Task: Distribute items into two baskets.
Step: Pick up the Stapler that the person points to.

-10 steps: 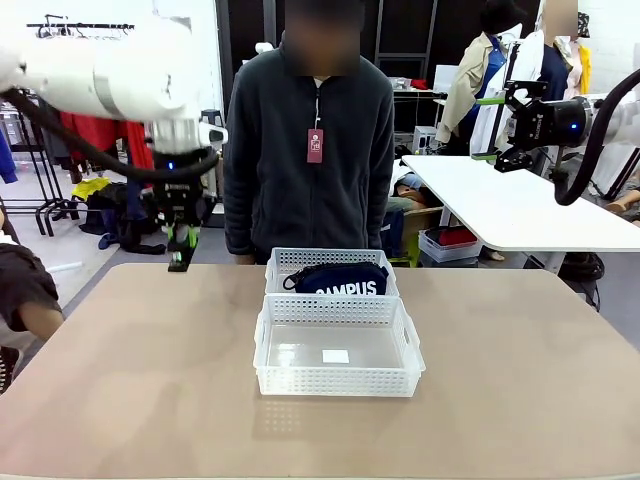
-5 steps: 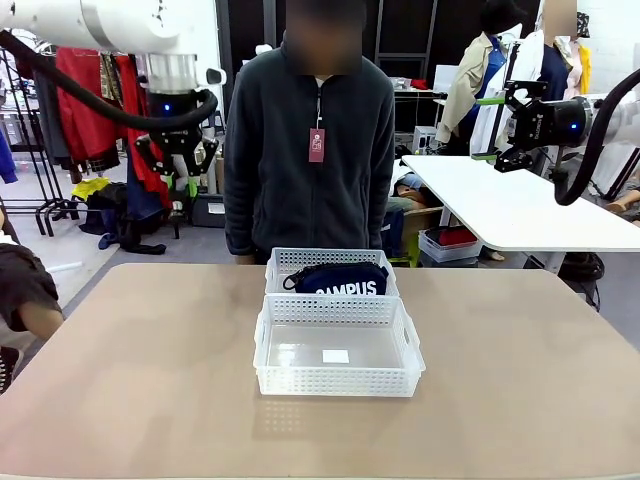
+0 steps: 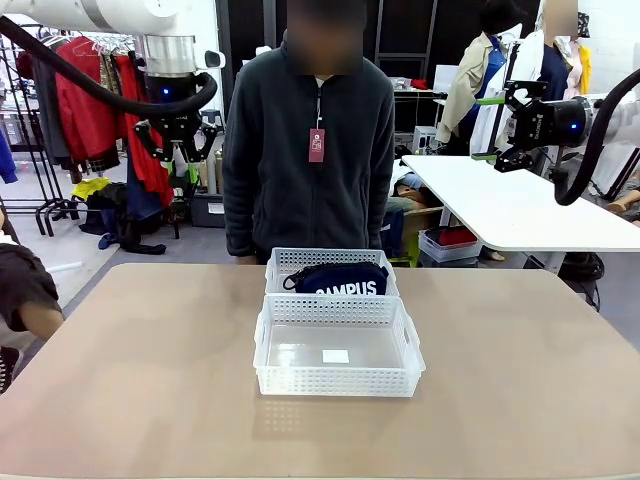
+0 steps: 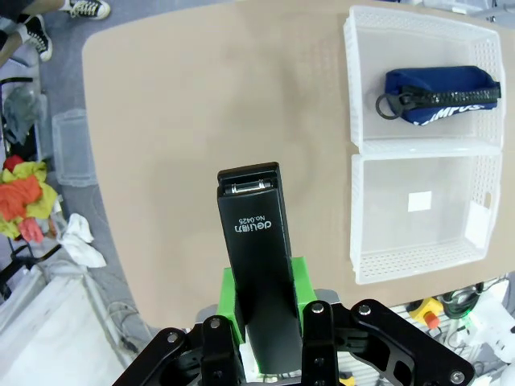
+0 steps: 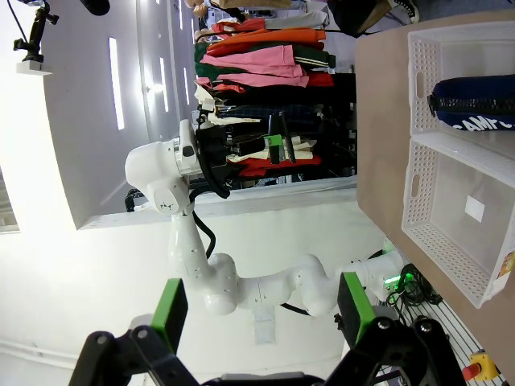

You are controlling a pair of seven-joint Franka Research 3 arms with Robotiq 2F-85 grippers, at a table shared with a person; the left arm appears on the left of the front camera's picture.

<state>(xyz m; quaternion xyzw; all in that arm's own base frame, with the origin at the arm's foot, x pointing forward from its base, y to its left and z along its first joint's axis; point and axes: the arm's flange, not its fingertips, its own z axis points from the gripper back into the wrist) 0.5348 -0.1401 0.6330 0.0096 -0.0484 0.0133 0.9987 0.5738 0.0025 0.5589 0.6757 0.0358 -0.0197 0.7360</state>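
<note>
You see a smooth black plastic stapler [image 4: 256,249] with a metal tip, two translucent perforated plastic baskets [image 3: 338,382], a soft navy cloth pouch [image 3: 340,277], a matt table [image 3: 140,380].

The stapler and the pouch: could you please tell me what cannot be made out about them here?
- Stapler: rear end hidden between the green pads, left wrist view; too small in front view.
- Pouch: lower part hidden behind the rim of the near basket, front view.
</note>
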